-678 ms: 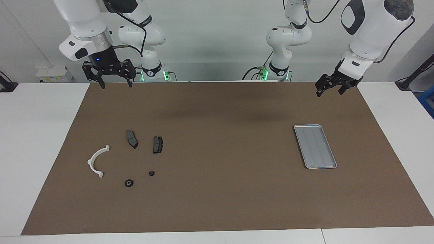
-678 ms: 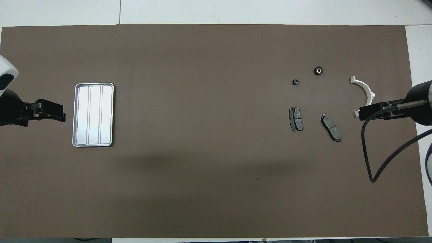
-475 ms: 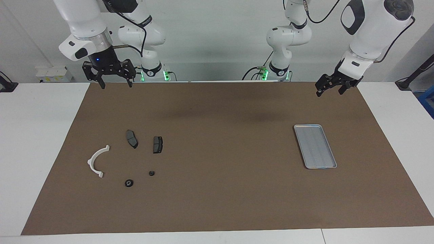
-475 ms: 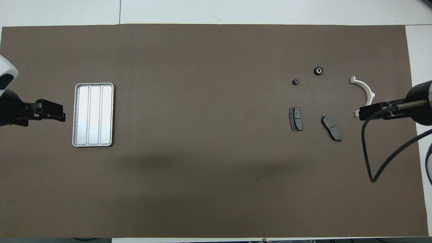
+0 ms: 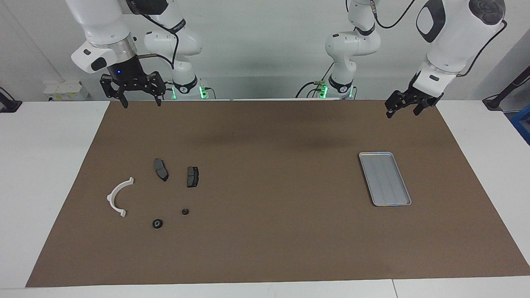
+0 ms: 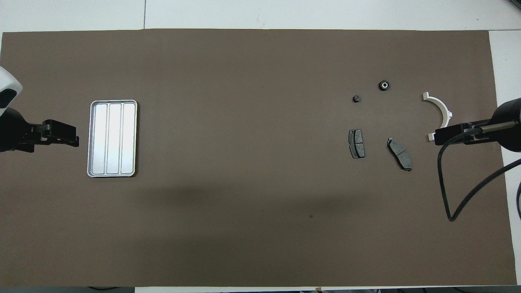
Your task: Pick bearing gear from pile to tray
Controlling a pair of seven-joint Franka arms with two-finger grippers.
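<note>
Here the tray lies lengthwise nearer-to-farther from the robots — both pincers spread, holding nothing.

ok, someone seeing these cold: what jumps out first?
Probably the silver tray, bare on the brown mat toward the left arm's end of the table. Next, the loose pile toward the right arm's end: a white arc, two dark brake pads, and two small black round pieces lying farther from the robots than the pads. Both grippers, left and right, hang open and empty above the mat's two ends.
</note>
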